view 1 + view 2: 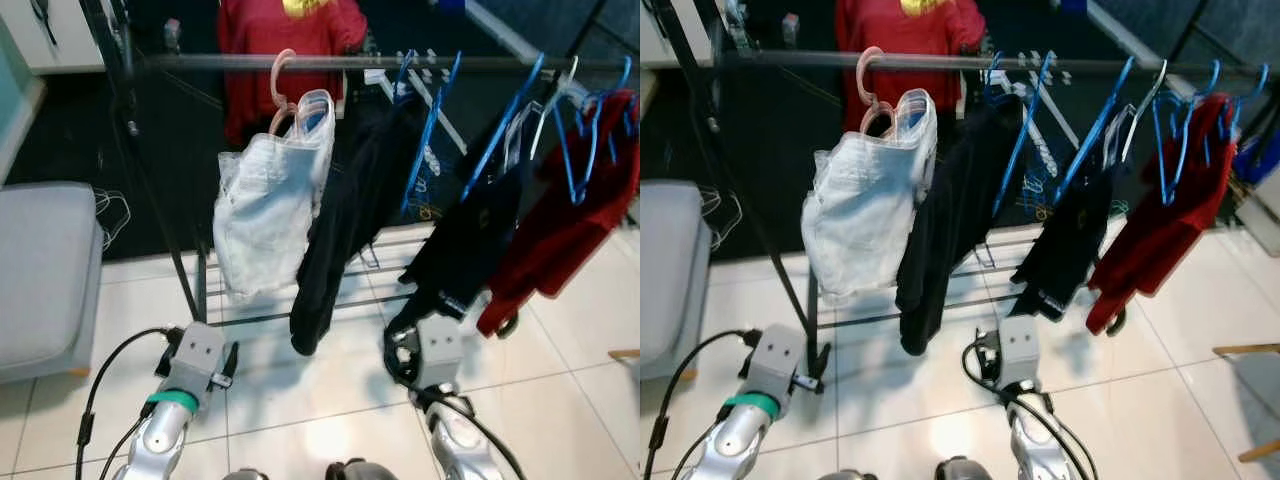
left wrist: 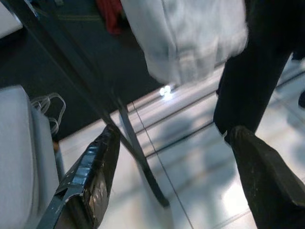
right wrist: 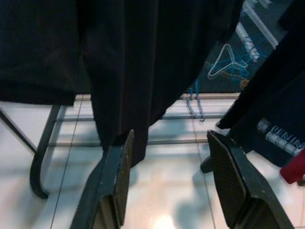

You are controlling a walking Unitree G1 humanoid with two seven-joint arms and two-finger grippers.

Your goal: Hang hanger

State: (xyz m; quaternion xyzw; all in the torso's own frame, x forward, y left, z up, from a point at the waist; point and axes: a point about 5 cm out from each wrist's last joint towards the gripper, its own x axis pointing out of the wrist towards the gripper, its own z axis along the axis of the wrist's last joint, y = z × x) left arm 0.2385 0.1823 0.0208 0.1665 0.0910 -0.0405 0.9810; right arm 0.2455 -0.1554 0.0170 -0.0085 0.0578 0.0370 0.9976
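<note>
Hangers crowd the rail (image 1: 330, 62): a pink one (image 1: 282, 75) hooked over it near the middle carries a pale garment (image 1: 268, 215), and several blue ones (image 1: 500, 130) hang tilted to the right with a black top (image 1: 465, 240) and a red top (image 1: 565, 225). A long black garment (image 1: 345, 215) hangs between the pale one and the blue hangers; its own blue hanger's hook shows above the cloth. More blue hangers lie on the dark floor behind the rack, small and hard to count. A red garment (image 1: 285, 40) at the back is cut off by the frame's top edge. The left gripper (image 2: 174, 181) is low over the white tiles, near the rack's dark leg (image 1: 185, 270), fingers spread wide and empty; in the left wrist view the pale garment's hem is blurred above them. The right gripper (image 3: 169, 181) is also low, under the hem of the black garment, fingers parted with nothing between them; printed lettering on the black top at the edge of the right wrist view is cut off and only partly readable. A grey cushion (image 1: 45, 270) sits at the left, partly out of frame. Both forearms are cropped at the bottom edge in the eye views.
</note>
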